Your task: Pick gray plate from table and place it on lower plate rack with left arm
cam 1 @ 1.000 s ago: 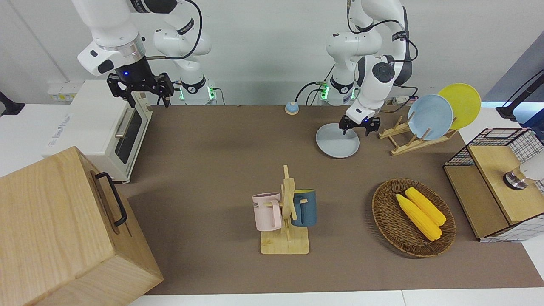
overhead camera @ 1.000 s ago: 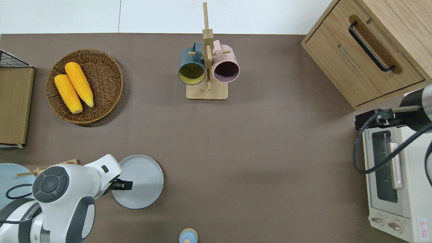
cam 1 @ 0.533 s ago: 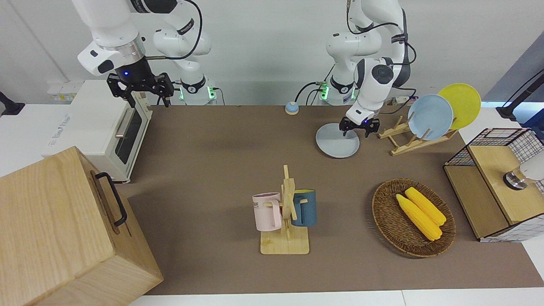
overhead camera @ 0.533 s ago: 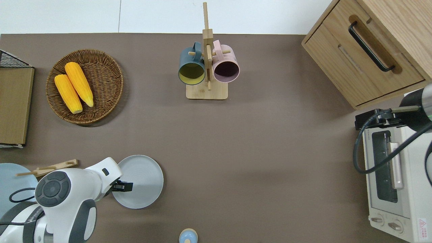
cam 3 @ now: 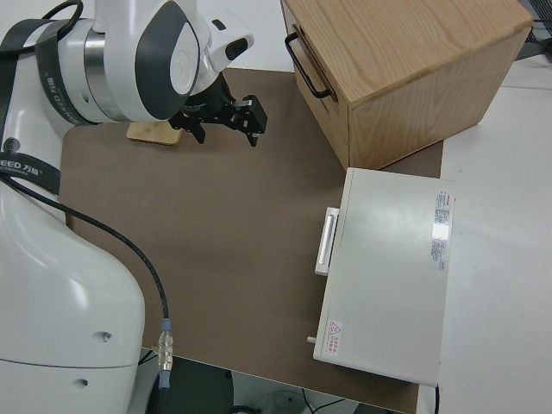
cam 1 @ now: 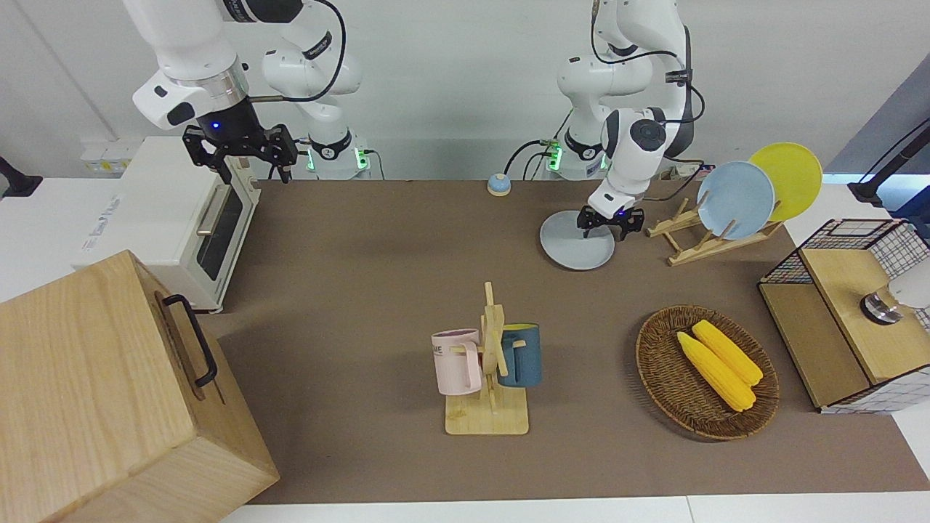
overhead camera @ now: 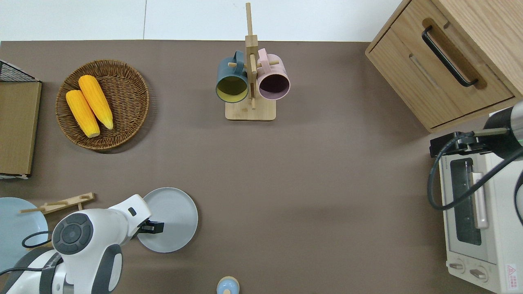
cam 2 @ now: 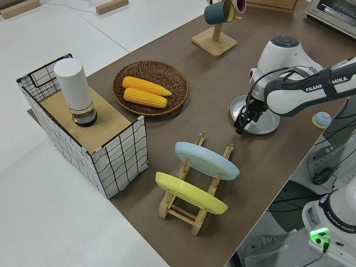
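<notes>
Right arm: parked; we see its gripper (cam 1: 240, 149) with the fingers spread apart, holding nothing.

Gray plate (cam 1: 574, 243): lies flat on the brown surface (cam 1: 378, 290), directly under the left gripper's fingers.

Left gripper (cam 1: 609, 224): we find it low over the plate's edge on the side toward the rack, seen in the overhead view at the plate's rim (overhead camera: 152, 227). Its fingers (cam 2: 242, 119) point down and stand apart; we cannot tell whether they touch the plate.

Plate rack (cam 1: 697, 243): light wood, slanted, just beside the fingers toward the left arm's end of the surface. We note its low end, the end toward the fingers, has open slots.

Blue plate (cam 1: 735, 200): leans in the rack, higher up the slope than the fingers' end.

Yellow plate (cam 1: 792, 178): leans in the rack next to the blue one, at the rack's end away from the fingers.
</notes>
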